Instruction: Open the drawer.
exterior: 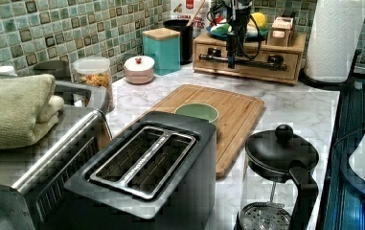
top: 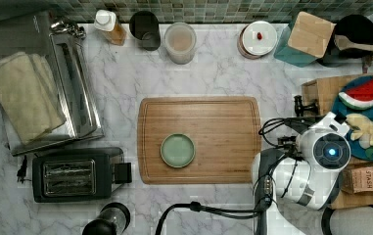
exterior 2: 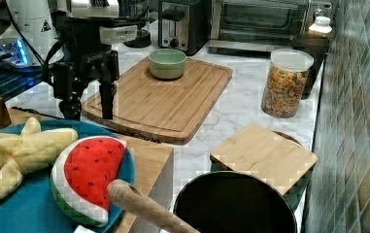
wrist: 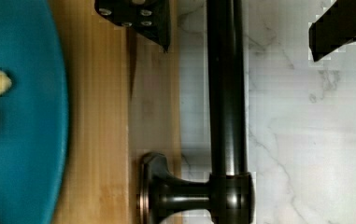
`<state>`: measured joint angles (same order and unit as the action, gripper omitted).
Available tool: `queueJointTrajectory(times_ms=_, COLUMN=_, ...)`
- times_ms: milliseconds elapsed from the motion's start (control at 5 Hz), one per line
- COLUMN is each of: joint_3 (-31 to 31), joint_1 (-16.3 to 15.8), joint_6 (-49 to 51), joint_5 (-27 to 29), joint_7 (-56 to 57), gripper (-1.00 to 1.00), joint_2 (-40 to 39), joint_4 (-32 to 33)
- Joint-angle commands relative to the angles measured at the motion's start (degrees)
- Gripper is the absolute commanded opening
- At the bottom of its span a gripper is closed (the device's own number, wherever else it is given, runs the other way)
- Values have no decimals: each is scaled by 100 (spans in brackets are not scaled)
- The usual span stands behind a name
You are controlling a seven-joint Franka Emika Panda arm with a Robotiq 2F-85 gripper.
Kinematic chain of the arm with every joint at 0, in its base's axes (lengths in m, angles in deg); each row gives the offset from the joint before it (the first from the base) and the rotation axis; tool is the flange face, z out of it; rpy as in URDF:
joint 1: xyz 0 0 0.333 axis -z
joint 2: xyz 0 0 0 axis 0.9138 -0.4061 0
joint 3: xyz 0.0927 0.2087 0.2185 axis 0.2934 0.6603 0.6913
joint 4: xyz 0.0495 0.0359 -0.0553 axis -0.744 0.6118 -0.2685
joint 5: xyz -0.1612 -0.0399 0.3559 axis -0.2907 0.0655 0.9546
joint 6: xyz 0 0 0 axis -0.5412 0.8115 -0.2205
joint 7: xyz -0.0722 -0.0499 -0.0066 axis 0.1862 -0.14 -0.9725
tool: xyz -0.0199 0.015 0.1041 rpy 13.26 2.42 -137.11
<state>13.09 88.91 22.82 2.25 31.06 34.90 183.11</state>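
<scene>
Covering the whole bench is white grey-veined marble (top: 213, 78), backed by a wall of small green mosaic tiles (exterior: 51, 28). Middle of bench: large rectangular bamboo cutting board with an edge groove (top: 218, 127), a pale green round bowl (top: 177, 150) on it near the board edge closest to the black two-slot toaster (top: 71, 176). Silver toaster oven (top: 74, 93) with a folded beige towel (top: 25, 95) on top sits at the top view's left edge of the bench. Along the tiled wall: clear cereal canister (exterior 2: 285, 82), teal box with a wooden lid (top: 305, 36). Black French press (exterior: 280, 177) at the front edge in the left view.

Light bamboo-wood drawer with a long black metal bar handle (exterior: 247, 61) sits at the far end of the bench in the left view, under a blue plate carrying a plush watermelon slice (exterior 2: 92, 174); its front looks flush, closed.

White arm descends vertically over the drawer front. Black two-finger gripper (exterior 2: 88, 104) points straight down, fingers spread wide; in the wrist view the bar handle (wrist: 226, 93) runs between them, untouched.
</scene>
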Motion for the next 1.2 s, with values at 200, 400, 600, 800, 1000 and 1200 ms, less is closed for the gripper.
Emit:
queueJointTrajectory(times_ms=200, joint_3=167, joint_1=32, joint_6=62, joint_5=210, joint_7=252, gripper=100, joint_2=-141, joint_4=109)
queueJointTrajectory(times_ms=400, joint_3=57, joint_1=110, joint_6=-375, joint_5=1, joint_7=365, gripper=100, joint_2=-545, joint_4=26)
queueJointTrajectory(times_ms=600, joint_3=143, joint_1=99, joint_6=-255, joint_5=176, joint_7=305, gripper=100, joint_2=-496, joint_4=97)
queueJointTrajectory(times_ms=800, joint_3=125, joint_1=-36, joint_6=-375, joint_5=202, joint_7=-89, gripper=100, joint_2=-300, joint_4=356)
queueJointTrajectory(times_ms=1000, joint_3=245, joint_1=-219, joint_6=53, joint_5=274, joint_7=-203, gripper=100, joint_2=-32, joint_4=370)
queueJointTrajectory(times_ms=1200, joint_3=578, joint_1=-323, joint_6=129, joint_5=484, joint_7=31, gripper=100, joint_2=32, joint_4=438)
